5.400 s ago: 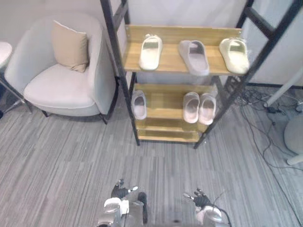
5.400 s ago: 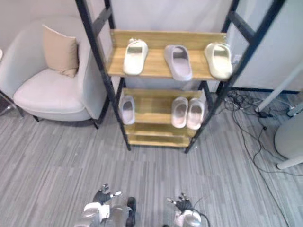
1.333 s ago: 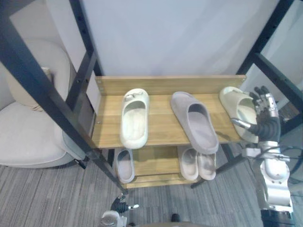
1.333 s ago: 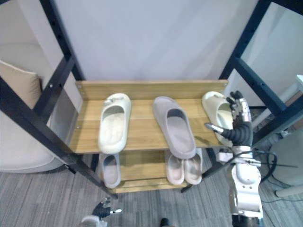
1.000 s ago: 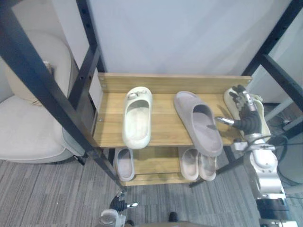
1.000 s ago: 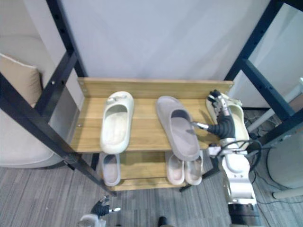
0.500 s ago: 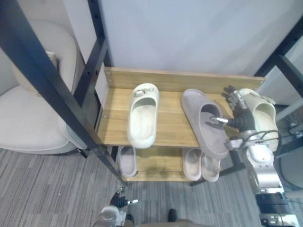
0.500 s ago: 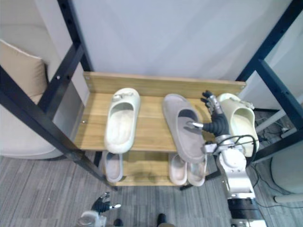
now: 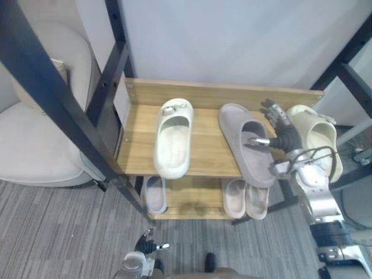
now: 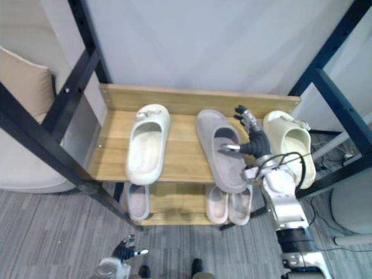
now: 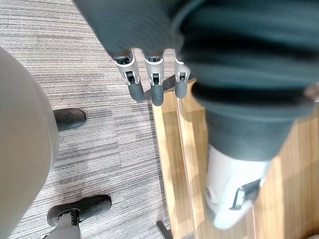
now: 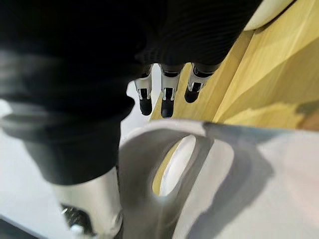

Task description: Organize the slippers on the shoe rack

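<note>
On the shoe rack's top shelf (image 9: 139,125) lie a cream slipper (image 9: 172,138) at the left, a grey slipper (image 9: 246,144) in the middle and a second cream slipper (image 9: 317,142) at the right. My right hand (image 9: 279,131) is open at the grey slipper's right side, its thumb reaching over the slipper's opening. The right wrist view has its straight fingers (image 12: 167,99) above the wood and the grey slipper's strap (image 12: 164,144) beside the thumb. On the lower shelf a single grey slipper (image 9: 154,195) lies left and a pale pair (image 9: 244,199) right. My left hand (image 9: 142,247) hangs open near the floor.
Slanted black frame posts (image 9: 58,99) stand at the rack's left, and more (image 9: 349,64) at its right. A light armchair (image 9: 35,145) sits to the left on the grey carpet. A white wall closes the back of the rack.
My right hand has moved left from the right cream slipper to the grey middle slipper, and its thumb now lies over that slipper's opening. The camera view has also shifted.
</note>
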You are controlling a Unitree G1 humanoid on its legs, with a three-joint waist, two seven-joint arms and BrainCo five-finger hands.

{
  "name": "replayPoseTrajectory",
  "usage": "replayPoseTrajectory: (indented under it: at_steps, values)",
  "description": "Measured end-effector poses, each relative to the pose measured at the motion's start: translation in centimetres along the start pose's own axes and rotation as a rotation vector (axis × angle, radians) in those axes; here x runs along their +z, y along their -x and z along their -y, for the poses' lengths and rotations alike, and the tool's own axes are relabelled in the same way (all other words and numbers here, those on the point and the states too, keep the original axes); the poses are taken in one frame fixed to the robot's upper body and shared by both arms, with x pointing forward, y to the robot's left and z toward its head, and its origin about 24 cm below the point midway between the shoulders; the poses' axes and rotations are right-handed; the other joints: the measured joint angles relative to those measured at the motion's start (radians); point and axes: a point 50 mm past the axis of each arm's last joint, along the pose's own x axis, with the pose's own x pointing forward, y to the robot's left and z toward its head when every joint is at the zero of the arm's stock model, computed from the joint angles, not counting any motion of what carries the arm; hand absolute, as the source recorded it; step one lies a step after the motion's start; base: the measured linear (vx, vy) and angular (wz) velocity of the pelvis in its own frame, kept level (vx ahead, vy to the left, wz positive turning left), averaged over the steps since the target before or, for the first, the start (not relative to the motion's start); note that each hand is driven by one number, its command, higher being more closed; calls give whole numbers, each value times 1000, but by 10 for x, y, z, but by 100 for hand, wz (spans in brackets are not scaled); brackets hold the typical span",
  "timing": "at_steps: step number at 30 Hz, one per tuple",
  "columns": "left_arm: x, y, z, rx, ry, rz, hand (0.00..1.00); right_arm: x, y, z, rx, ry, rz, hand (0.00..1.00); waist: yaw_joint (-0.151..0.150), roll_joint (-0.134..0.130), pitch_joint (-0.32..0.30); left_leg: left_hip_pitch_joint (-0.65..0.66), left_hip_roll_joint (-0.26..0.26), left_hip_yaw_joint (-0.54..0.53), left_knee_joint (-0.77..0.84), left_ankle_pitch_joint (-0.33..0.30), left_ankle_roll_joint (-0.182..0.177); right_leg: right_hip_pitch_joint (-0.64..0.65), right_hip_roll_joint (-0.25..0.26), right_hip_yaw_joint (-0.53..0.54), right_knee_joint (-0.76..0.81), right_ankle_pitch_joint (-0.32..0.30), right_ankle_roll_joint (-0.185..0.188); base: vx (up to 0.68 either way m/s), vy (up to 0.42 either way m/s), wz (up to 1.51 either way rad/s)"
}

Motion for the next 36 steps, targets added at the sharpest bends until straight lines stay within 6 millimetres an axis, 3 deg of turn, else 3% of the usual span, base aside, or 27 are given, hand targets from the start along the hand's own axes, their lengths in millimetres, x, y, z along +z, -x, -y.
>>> replayPoseTrajectory:
  at_steps: [15, 26, 36]
  values:
    - [3, -1, 0, -2, 1, 9, 0, 8, -12, -4, 9, -85, 49, 100, 12, -1, 4, 3, 1, -16, -15, 12, -2, 3, 0, -15, 0, 0, -1, -15, -8, 3]
    - [3, -1, 0, 1, 4, 7, 0, 9, 20, -11, -34, -150, 67, 100, 6, 1, 3, 18, 2, -16, -11, 12, -3, 20, 0, -15, 4, 0, -1, -24, -5, 0]
    - [1, -1, 2, -3, 10, 2, 0, 59, 41, -12, -134, -310, 341, 100, 0, 18, -6, 19, 2, -17, 5, 12, -3, 16, -4, -9, 25, 0, -1, -3, -1, 0]
